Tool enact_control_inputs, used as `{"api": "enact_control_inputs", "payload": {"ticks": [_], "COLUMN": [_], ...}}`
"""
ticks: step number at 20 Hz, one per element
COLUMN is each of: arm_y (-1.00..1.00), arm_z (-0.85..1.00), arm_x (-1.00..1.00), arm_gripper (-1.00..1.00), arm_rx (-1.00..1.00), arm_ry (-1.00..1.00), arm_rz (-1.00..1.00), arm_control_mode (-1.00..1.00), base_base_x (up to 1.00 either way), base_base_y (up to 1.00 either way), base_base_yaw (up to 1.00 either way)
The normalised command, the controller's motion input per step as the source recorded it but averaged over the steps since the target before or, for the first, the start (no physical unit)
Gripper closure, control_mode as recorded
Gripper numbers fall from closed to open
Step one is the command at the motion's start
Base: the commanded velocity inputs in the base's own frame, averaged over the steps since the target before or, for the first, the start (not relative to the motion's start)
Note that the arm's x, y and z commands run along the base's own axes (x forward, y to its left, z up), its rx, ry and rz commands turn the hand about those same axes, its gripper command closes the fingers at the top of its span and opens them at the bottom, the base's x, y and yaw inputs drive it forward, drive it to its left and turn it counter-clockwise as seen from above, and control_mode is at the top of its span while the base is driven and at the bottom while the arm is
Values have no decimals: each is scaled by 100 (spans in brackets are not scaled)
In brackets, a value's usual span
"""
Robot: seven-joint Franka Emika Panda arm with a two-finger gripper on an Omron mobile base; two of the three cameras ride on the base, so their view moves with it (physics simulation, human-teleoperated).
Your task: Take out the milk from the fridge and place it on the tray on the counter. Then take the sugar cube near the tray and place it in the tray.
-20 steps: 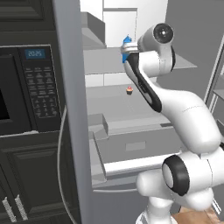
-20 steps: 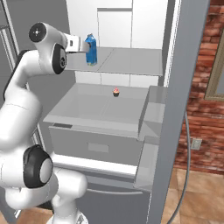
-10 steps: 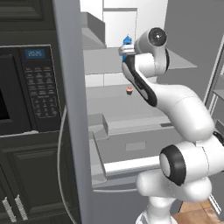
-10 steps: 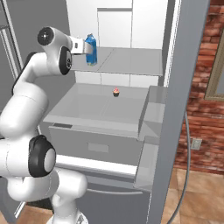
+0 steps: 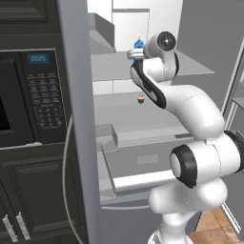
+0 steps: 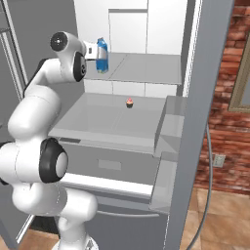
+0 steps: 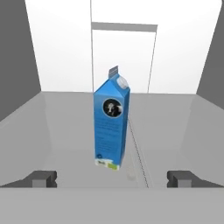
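Straight ahead of the gripper [image 7: 112,178] stands the milk [image 7: 111,127], upright on the upper fridge shelf [image 7: 175,127]; its long axis is vertical; the fingers [image 7: 41,178] are spread wide, apart from the carton, holding nothing.

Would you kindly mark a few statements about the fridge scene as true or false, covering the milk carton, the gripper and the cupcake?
1. The milk stands upright on the upper shelf of the fridge. True.
2. The gripper is shut on the carton. False: its jaws stand wide open, short of the carton.
3. A cupcake sits on the shelf below the carton. True.
4. The carton is red. False: it is bright blue.
5. The fridge door is closed. False: it stands open.
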Motion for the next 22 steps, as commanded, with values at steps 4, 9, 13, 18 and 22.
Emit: {"api": "enact_control_inputs", "payload": {"ticks": [4, 9, 13, 18, 22], "arm_y": [0, 0, 0, 1, 0], "arm_z": [0, 0, 0, 0, 0], "arm_x": [45, 38, 33, 37, 33], "arm_gripper": [-100, -100, -100, -100, -100], "arm_rx": [0, 0, 0, 0, 0], "arm_ry": [0, 0, 0, 0, 0], "arm_rz": [0, 0, 0, 0, 0], "arm_control_mode": [-100, -100, -100, -100, -100], "base_base_x": [0, 0, 0, 0, 0], "base_base_y": [0, 0, 0, 0, 0], "base_base_yaw": [0, 0, 0, 0, 0]}}
